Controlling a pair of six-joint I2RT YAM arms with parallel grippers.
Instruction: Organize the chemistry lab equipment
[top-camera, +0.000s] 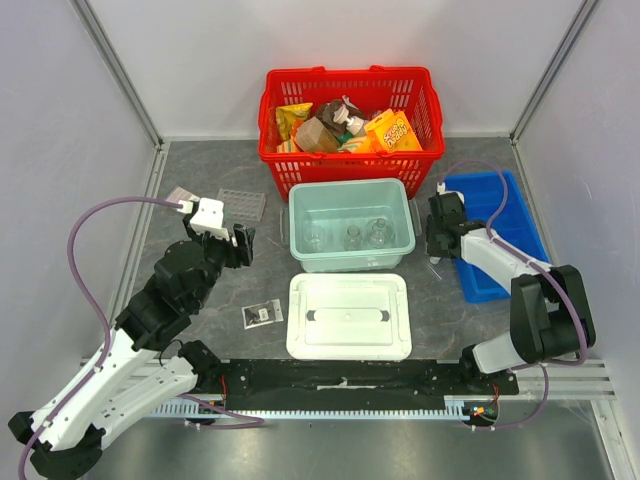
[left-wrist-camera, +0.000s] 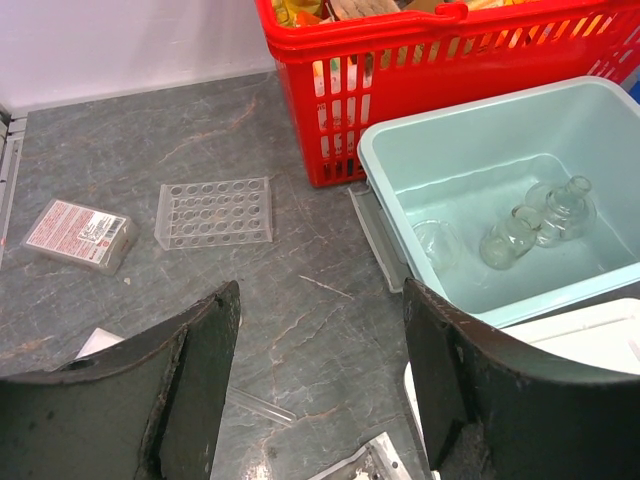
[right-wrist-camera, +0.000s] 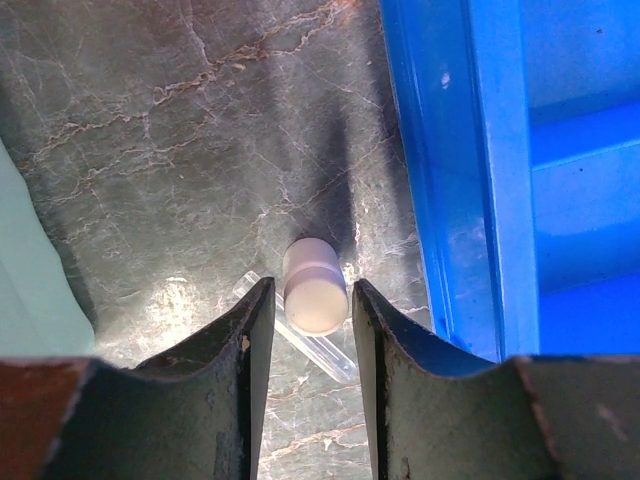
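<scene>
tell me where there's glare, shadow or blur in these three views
top external: evenly lit, sharp, no strong glare; left wrist: its own dark fingers are blurred up close, and the glass flasks catch small highlights; right wrist: a dark shadow streak runs up the table from the white vial, a glare patch sits left of it, and the near fingers look soft.

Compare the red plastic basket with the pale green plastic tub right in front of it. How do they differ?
The red slotted plastic basket has open, slotted walls, while the pale green plastic tub has solid walls. The basket is heaped with colourful snack packs; the tub holds only a few clear glass flasks, with most of its floor bare. Both are rectangular, open-topped and standing upright.
</scene>
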